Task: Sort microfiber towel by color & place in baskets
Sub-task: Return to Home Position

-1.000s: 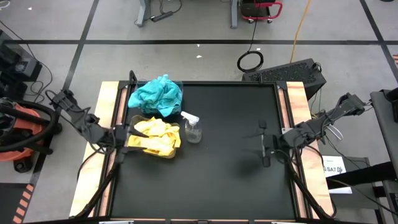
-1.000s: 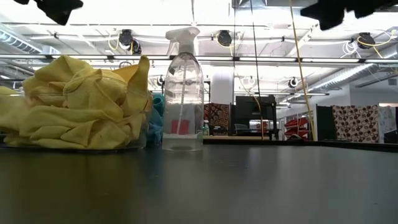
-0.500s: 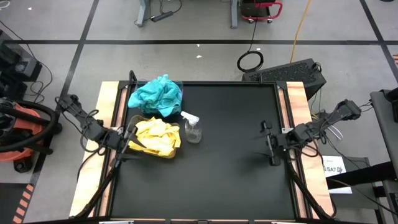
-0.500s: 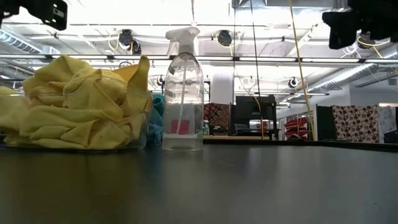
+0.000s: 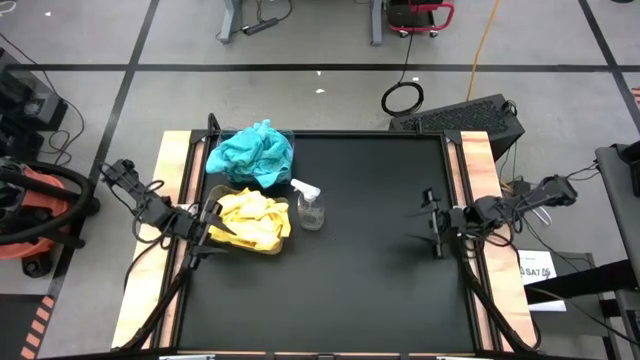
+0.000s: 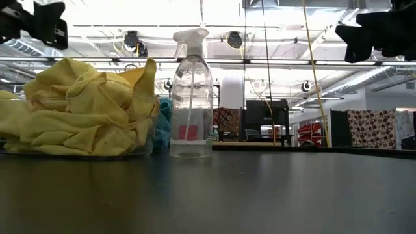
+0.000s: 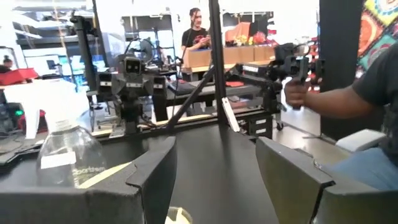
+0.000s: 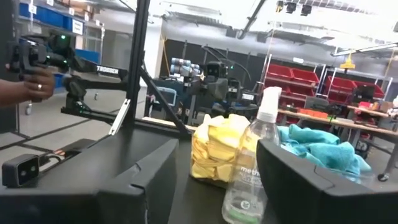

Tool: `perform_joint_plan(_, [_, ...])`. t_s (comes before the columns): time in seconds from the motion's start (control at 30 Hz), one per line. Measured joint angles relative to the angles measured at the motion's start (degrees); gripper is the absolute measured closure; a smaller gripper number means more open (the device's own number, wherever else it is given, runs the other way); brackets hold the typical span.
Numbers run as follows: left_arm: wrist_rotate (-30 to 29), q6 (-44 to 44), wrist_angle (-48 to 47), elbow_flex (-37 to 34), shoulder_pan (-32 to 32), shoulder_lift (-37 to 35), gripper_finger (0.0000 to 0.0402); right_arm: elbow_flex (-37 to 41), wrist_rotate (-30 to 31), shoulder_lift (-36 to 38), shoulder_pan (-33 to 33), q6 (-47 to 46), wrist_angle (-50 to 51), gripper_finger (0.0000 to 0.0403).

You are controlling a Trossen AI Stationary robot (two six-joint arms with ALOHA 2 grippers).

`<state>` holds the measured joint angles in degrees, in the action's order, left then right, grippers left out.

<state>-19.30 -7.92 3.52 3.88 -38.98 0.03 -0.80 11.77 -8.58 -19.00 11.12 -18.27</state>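
Yellow microfiber towels lie heaped in a clear basket at the table's left. Teal towels fill a second basket behind it. My left gripper hangs open above the yellow heap's left edge, pointing level toward the table's right; its fingers have nothing between them. My right gripper stands open near the table's right edge, well above the table, pointing level toward the towels. In the low view both grippers hang high, clear of everything.
A clear spray bottle stands upright just right of the yellow basket. The black table top stretches bare between the bottle and my right gripper. A person holding a hand controller sits at the table's front side.
Both grippers have come down from above and tipped toward level. My right gripper has also drawn back toward the table's right edge. The towels, baskets and bottle have stayed where they were.
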Motion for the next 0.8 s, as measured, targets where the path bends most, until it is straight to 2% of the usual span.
perform_joint_plan(0.37, [-1.52,0.47,-1.59,-0.73,0.00,0.00,0.0176,-0.02,-2.43,3.63,4.16,-0.45,4.30,0.0239])
perform_joint_plan(0.5, [-3.72,1.62,-2.60,-0.73,0.02,0.00,0.0176,-0.02,-4.10,3.61,4.48,-0.72,3.84,0.0243])
perform_joint_plan(0.8, [-3.84,3.03,-2.26,-0.70,0.02,0.00,0.0176,-0.04,-4.19,3.61,4.46,-0.55,6.93,0.0243])
